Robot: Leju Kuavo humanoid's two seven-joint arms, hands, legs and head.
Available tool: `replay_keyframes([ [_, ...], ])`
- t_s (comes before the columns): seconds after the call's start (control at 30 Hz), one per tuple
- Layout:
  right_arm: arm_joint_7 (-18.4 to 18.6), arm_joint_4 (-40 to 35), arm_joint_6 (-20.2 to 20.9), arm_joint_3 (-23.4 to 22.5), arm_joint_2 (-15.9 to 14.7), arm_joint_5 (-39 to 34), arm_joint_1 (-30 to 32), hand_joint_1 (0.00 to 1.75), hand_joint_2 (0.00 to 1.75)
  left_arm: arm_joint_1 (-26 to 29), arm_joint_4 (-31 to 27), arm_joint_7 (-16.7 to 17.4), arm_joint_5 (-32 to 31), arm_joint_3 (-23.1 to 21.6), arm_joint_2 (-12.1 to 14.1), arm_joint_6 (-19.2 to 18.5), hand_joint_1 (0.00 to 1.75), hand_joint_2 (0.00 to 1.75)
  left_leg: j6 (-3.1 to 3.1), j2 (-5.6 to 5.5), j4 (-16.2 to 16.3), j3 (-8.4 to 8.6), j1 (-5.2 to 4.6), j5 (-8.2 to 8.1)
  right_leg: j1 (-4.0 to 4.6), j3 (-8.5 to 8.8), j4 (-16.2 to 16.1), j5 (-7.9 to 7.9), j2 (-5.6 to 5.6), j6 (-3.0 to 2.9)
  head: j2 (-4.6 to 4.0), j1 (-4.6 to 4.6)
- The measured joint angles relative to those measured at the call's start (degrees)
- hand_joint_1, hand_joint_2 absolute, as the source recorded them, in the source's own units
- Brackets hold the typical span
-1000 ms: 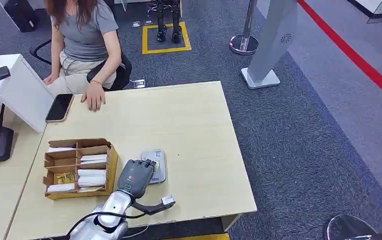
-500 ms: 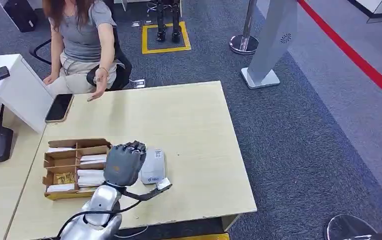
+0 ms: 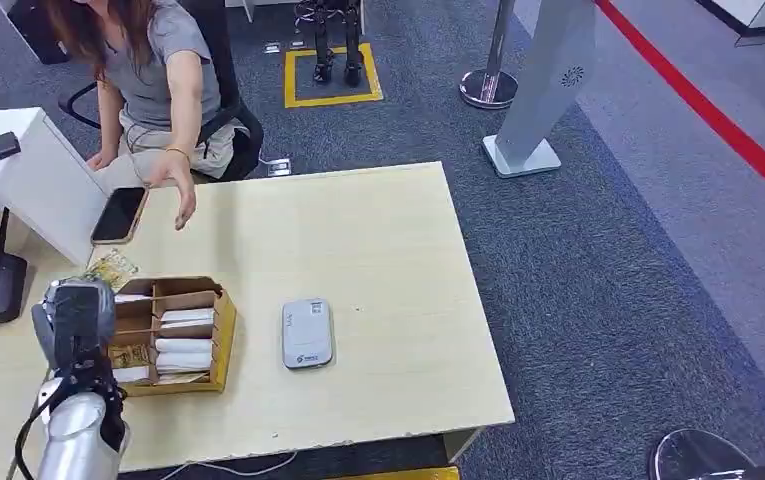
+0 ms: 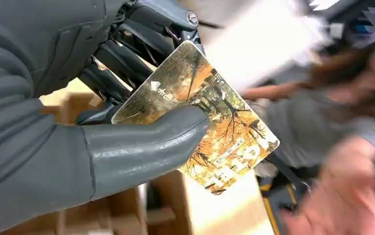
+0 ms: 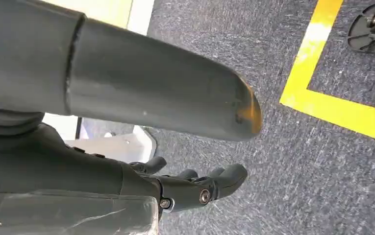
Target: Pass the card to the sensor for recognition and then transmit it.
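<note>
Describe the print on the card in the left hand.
Autumn trees in orange-gold on the card, clearest in the left wrist view.

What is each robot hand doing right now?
Left robot hand: holding the card.
Right robot hand: holds nothing, fingers apart, open.

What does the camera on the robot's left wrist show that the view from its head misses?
The left wrist view alone shows the card's autumn-tree print and the thick grey thumb pressing it against the darker fingers. The head view alone shows the grey sensor lying on the table and the dark phone. Both show the left hand holding the card and the person's hand reaching toward it.
</note>
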Motion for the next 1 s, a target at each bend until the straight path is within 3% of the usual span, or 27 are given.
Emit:
replay_keyframes([
  [0.1, 0.2, 0.1, 0.1, 0.3, 0.2, 0.2, -0.3, 0.0, 0.0, -0.7, 3.6, -0.4, 4.0, 4.8, 0.8, -3.0, 1.75, 1.75, 0.0, 0.0, 0.0, 0.0, -0.01, 0.0, 0.0, -0.01, 0.0, 0.0, 0.01, 0.0, 0.0, 0.02],
  [0.2, 0.5, 0.2, 0.1, 0.7, 0.3, 0.2, -0.4, 0.0, 0.0, -1.9, 6.5, -1.3, 4.2, 7.1, 1.9, -3.4, 1.75, 1.75, 0.0, -0.03, 0.0, 0.0, -0.01, 0.0, -0.01, 0.0, 0.0, 0.0, -0.04, 0.01, 0.0, 0.0],
  [0.77, 0.5, 0.3, 0.1, 1.1, 0.5, 0.2, -0.6, 0.0, 0.0, -3.6, 8.6, -0.8, 2.5, 7.8, 2.5, -0.5, 1.75, 1.75, 0.0, -0.04, 0.0, 0.0, -0.01, 0.0, -0.02, 0.01, 0.0, 0.01, -0.05, 0.0, 0.0, 0.0],
  [0.8, 0.5, 0.3, 0.1, 1.2, 0.5, 0.2, -0.6, 0.0, 0.0, -3.6, 8.6, -0.8, 2.5, 7.8, 2.5, -0.5, 1.55, 1.75, 0.0, -0.04, 0.0, 0.0, -0.01, 0.0, -0.02, 0.01, 0.0, 0.01, -0.05, 0.0, 0.0, -0.02],
  [0.87, 0.5, 0.3, 0.1, 1.2, 0.5, 0.2, -0.7, 0.0, 0.0, -3.6, 8.6, -0.8, 2.5, 7.8, 2.5, -0.3, 1.55, 1.75, 0.0, -0.04, 0.0, 0.0, -0.01, 0.01, -0.02, 0.01, 0.0, 0.01, -0.05, 0.0, 0.0, 0.0],
  [0.9, 0.5, 0.3, 0.1, 1.2, 0.5, 0.2, -0.7, 0.0, 0.0, -3.6, 8.6, -0.8, 2.5, 7.8, 2.5, -0.3, 0.0, 1.75, 0.0, -0.04, 0.0, 0.0, -0.01, 0.01, -0.02, 0.01, 0.0, 0.01, -0.05, 0.0, 0.0, 0.0],
  [1.0, 0.5, 0.3, 0.1, 1.2, 0.5, 0.2, -0.7, 0.0, 0.0, -3.6, 8.6, -0.8, 2.7, 7.8, 2.5, -0.1, 0.0, 1.75, 0.0, -0.04, 0.0, 0.0, -0.01, 0.01, -0.02, 0.01, 0.0, 0.03, -0.05, -0.02, 0.0, 0.0],
])
